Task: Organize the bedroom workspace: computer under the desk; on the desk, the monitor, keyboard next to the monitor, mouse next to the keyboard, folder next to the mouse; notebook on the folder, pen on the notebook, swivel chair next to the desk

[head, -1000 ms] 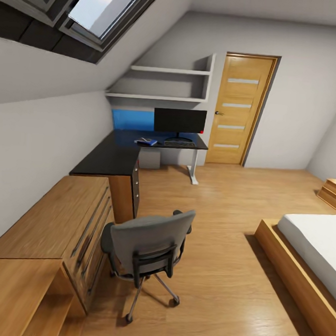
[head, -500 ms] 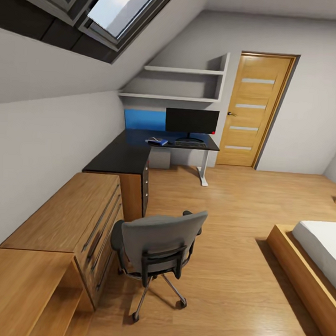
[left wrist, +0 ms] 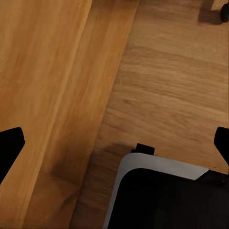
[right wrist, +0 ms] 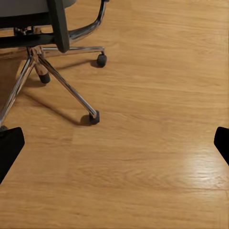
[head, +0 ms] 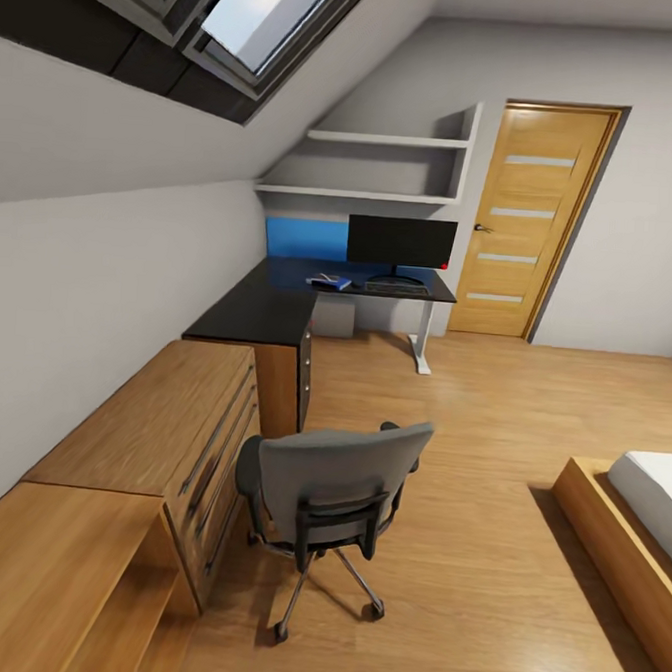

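Swivel chair (head: 330, 486) beside wooden chest (head: 169, 435), well short of desk (head: 268, 311); both claws spread.

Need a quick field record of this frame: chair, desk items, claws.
swivel chair: on the wood floor beside the wooden chest, back toward camera, well short of the desk
desk: in the far corner under the shelves
monitor: upright on the desk
keyboard: on the desk in front of the monitor
folder: on the desk, left of the keyboard
left claw: open, empty
right claw: open, empty, above the floor near the chair base
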